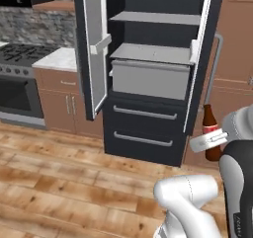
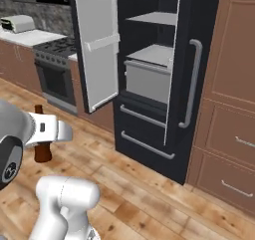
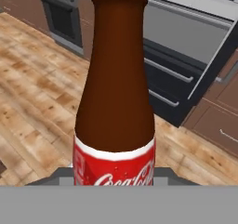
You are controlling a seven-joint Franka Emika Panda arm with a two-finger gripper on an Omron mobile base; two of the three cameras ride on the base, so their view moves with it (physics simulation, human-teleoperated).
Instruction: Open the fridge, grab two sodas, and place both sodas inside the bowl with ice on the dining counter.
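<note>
claw: the claw (image 1: 213, 139) is gripping a cola bottle (image 1: 211, 133) around its red label, jaws clamped on either side, nothing loose about it as far as I can tell

bottle position: it's sitting right in the claw, off the floor, out in front of the fridge (image 1: 148, 74) and clear of it, over the wood floor (image 1: 74, 182). In the right base view it's hanging low at the left edge, well apart from the fridge

long axis: the bottle is standing upright, neck up, base down, with the claw coming at it sideways across the label. In the hand view the neck is running straight up the middle of the frame

fridge: both upper doors are hanging open, grey-white shelves and a crisper box (image 1: 149, 77) are showing inside. I'm not seeing a second soda on the shelves from these angles, so I can't say where it is

what the next move is turning on: I'm guessing this bottle is heading to the bowl on the dining table, and neither one is anywhere in these shots. So the target is lying somewhere away from the fridge side, probably meaning the base is going to be driving or turning before any placing

watch out for: keeping the bottle upright while swinging, but the open right door (image 1: 200, 59) is sitting well away from the claw
</note>
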